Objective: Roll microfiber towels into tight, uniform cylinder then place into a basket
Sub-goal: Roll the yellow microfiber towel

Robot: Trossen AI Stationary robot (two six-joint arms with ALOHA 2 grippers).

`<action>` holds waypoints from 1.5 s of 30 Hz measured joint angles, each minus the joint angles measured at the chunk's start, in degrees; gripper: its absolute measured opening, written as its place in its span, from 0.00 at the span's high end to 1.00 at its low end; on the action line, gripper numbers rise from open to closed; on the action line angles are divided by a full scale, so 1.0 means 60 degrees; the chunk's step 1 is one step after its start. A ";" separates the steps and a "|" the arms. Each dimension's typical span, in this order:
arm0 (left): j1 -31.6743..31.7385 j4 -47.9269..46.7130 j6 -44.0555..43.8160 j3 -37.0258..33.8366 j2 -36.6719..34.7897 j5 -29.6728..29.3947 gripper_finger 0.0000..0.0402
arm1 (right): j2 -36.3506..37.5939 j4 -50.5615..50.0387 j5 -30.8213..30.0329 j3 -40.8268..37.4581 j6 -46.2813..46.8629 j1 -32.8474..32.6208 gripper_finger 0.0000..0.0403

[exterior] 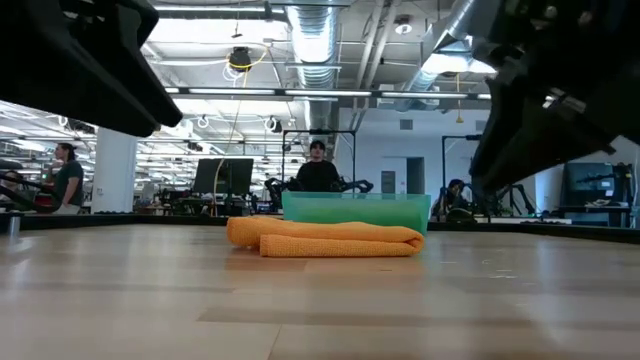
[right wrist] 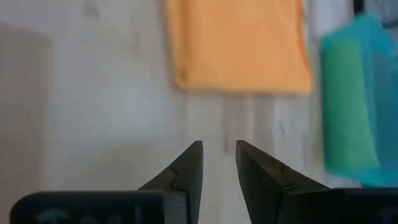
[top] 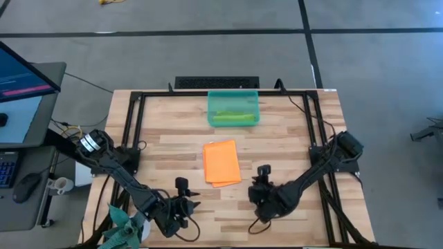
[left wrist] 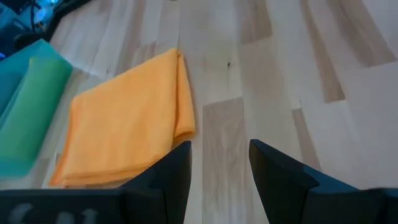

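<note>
A: Nearest the front edge of the table (top: 291,131), what stood on each side?

B: The left gripper (top: 190,205) hung low at the front left, its fingers (left wrist: 171,171) spread with bare wood showing between them and nothing held. The right gripper (top: 260,185) sat at the front right, its fingers (right wrist: 186,168) parted by a narrower gap, also on nothing. Both pointed toward the middle of the table. A dark teal spiky object (top: 124,225) lay at the front left corner, just beside the left arm.

A: And the cloth?

B: The orange towel (top: 221,163) lay folded flat, not rolled, at mid-table, beyond both grippers and between them. No finger touched it. In the low view it appeared as a soft two-layer stack (exterior: 330,238) with open wood in front.

A: What lay behind it?

B: The basket (top: 233,108), a translucent teal bin, stood at the far centre edge, apart from the orange towel. The lime green towel (top: 232,117) lay inside it as a long roll along the near wall. In the low view the orange towel hid the lower part of the basket wall (exterior: 355,208).

A: Anything obstructing the path between them?

B: A black frame (top: 131,124) ran around the table's edges; the strip of wood between towel and basket was bare.

A: And farther off?

B: A monitor (top: 21,83) stood left of the table. Beyond the table, a seated person (exterior: 318,172) and a standing person (exterior: 68,178) were seen in the room.
</note>
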State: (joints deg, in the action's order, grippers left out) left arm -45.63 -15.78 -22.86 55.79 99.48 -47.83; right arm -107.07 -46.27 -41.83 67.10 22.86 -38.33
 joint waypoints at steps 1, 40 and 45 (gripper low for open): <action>0.0047 0.0155 0.0121 -0.0037 0.0000 -0.0001 0.61 | 0.0183 -0.0270 0.0018 -0.0075 0.0196 0.0077 0.71; 0.1115 0.0843 -0.0036 -0.0084 0.0000 0.1975 0.60 | 0.3090 0.6883 0.0748 -0.3579 -0.0543 0.0830 0.68; 0.1150 0.0838 -0.0039 -0.0081 0.0000 0.1923 0.54 | 0.3090 0.6831 0.0751 -0.3570 -0.0605 0.0830 0.60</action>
State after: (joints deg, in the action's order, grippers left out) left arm -38.73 -10.75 -23.09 55.31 99.48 -36.29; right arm -88.53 -5.28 -37.32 45.68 19.23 -33.34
